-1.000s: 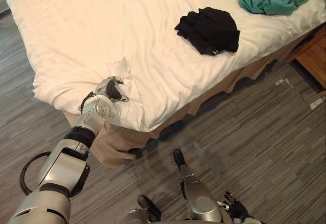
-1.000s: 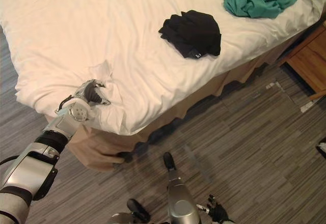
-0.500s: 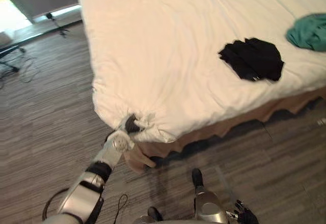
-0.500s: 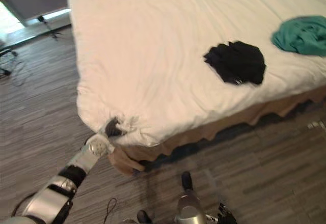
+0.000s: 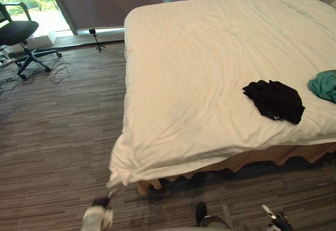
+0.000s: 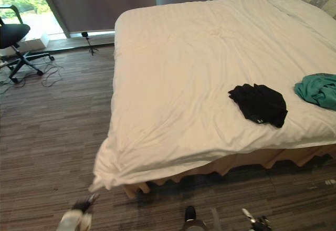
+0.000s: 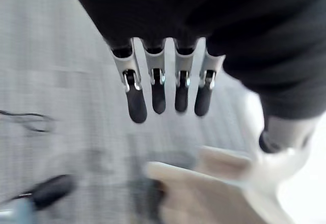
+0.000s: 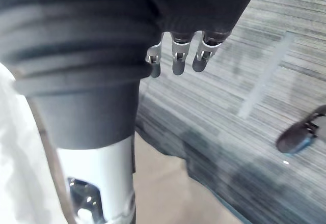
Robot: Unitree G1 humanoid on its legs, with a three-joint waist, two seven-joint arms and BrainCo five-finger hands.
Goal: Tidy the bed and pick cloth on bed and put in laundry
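A white duvet (image 5: 210, 58) covers the bed, its near left corner (image 5: 121, 173) bunched and hanging over the edge. A black cloth (image 5: 274, 101) lies crumpled on the duvet near the front right. A teal cloth (image 6: 317, 90) lies further right at the bed's edge. My left hand (image 5: 98, 216) hangs low over the floor below that corner, apart from it. Its fingers (image 7: 158, 91) are straight and hold nothing. My right hand (image 5: 276, 221) hangs by the floor at the lower right, with fingers (image 8: 175, 56) relaxed and empty.
A beige bed skirt (image 5: 252, 160) runs under the duvet's front edge. An office chair (image 5: 18, 37) stands at the far left by the window, with cables on the floor beside it. A small tripod (image 5: 95, 38) stands near the bed's far corner. A pillow (image 5: 299, 0) lies at the far right.
My left hand has let go of the duvet corner and dropped towards the floor. The camera has swung up and left, so more of the bed now shows.
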